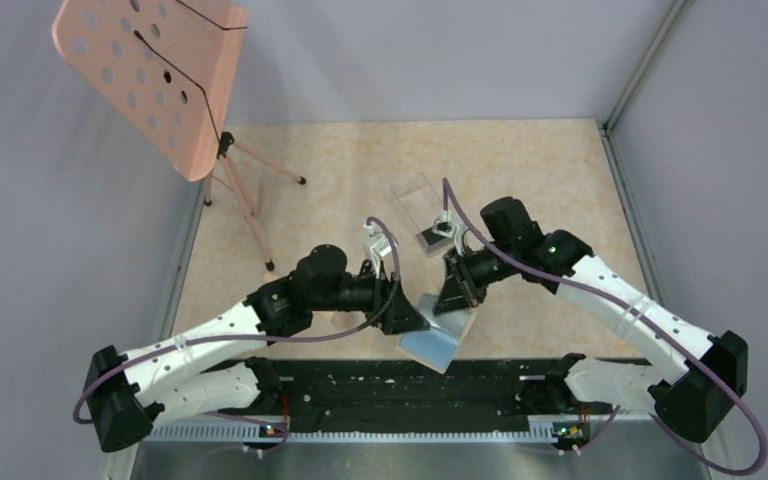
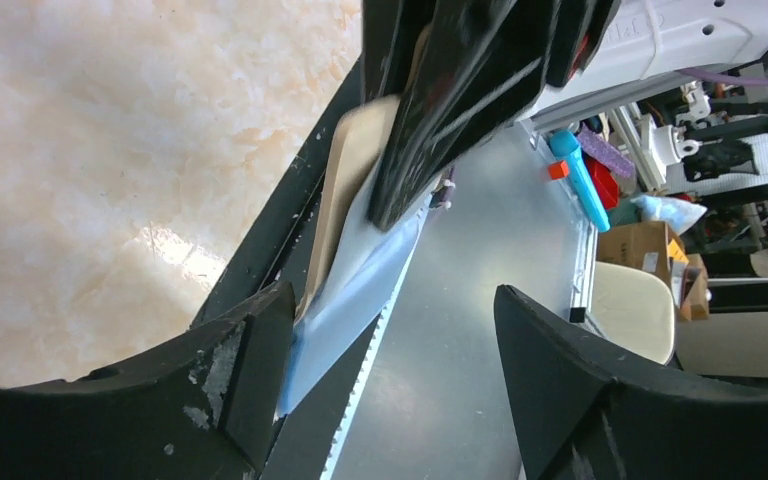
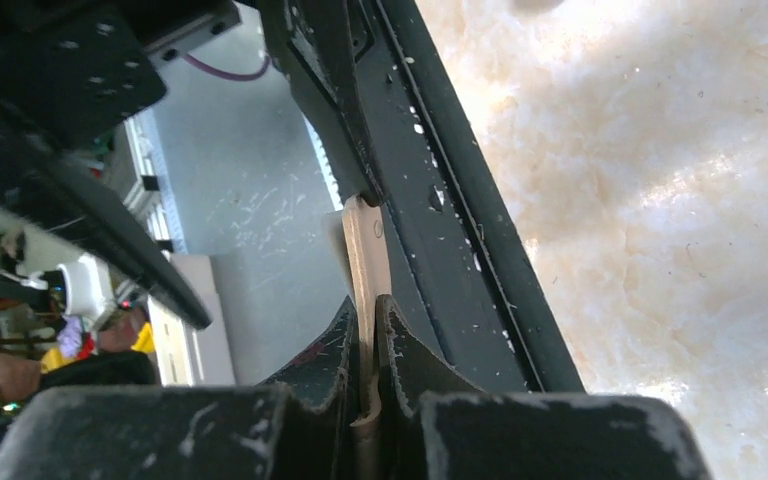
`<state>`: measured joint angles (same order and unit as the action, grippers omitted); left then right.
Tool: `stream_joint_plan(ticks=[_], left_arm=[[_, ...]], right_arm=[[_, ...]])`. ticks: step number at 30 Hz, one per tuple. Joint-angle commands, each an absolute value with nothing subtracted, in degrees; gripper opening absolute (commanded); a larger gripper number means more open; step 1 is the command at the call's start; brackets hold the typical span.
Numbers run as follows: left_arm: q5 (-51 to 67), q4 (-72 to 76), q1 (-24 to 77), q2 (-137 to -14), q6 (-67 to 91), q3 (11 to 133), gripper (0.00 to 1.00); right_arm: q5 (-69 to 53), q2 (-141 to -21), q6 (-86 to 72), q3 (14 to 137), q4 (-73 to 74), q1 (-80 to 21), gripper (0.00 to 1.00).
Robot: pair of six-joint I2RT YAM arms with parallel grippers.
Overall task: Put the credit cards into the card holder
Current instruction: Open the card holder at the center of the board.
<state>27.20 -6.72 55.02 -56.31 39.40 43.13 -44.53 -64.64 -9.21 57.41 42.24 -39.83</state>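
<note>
Top view: the wallet (image 1: 438, 345) sits tilted at lower centre, over the near edge of the bench (image 1: 360, 170), between the left pincer (image 1: 418, 322) and the right pincer (image 1: 457, 300). A clear box (image 1: 412, 197) lies just above them in the frame.

Left wrist view: the left pincer is released, its fingers (image 2: 250, 350) wide apart, with the wallet's blue edge beside the finger at lower left.

Right wrist view: the right pincer is clenched on the wallet's tan edge.
</note>
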Motion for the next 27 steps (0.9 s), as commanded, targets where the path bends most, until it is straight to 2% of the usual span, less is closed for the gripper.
stream_joint_plan(ticks=[1,5,9,10,12,15,16,18,21,22,25,27], left_arm=[[28.5,4.7,54.4,-53.0,43.4,36.9,0.79],[25.7,4.3,54.3,-52.0,43.4,34.7,0.79],[25.9,6.4,54.3,-51.5,43.1,33.7,0.75],[26.3,7.2,54.3,-51.5,43.2,33.7,0.69],[26.7,8.3,54.3,-51.5,43.6,34.1,0.49],[25.5,7.5,54.3,-50.6,43.7,34.9,0.06],[24.8,6.4,54.3,-49.9,43.7,35.3,0.00],[23.6,4.2,54.2,-49.1,43.3,36.2,0.00],[24.1,-2.8,54.2,-49.6,41.7,40.4,0.00],[25.0,-5.3,54.2,-50.3,41.1,41.9,0.00],[29.7,-9.8,54.2,-52.8,40.1,45.4,0.00],[33.0,-10.4,54.2,-54.3,40.0,46.7,0.00]], right_arm=[[-52.2,-62.2,-13.9,59.5,36.0,-34.8,0.00],[-61.4,-61.0,-19.5,57.7,29.2,-31.1,0.00],[-63.7,-60.7,-23.4,56.7,25.2,-30.2,0.00],[-63.7,-60.4,-24.8,56.3,23.8,-29.9,0.00],[-63.1,-60.1,-26.9,55.8,22.0,-29.3,0.00],[-61.0,-59.7,-27.3,55.0,22.0,-28.0,0.00],[-60.1,-59.6,-26.9,54.8,22.5,-27.6,0.04],[-56.5,-59.7,-24.6,54.8,25.4,-27.3,0.20],[-51.0,-60.3,-20.2,54.9,29.6,-27.2,0.56],[-49.6,-60.6,-19.0,54.9,30.6,-27.3,0.63],[-49.6,-61.6,-16.9,54.7,31.4,-27.2,0.76],[-51.2,-62.4,-16.2,54.6,31.1,-27.3,0.78]])
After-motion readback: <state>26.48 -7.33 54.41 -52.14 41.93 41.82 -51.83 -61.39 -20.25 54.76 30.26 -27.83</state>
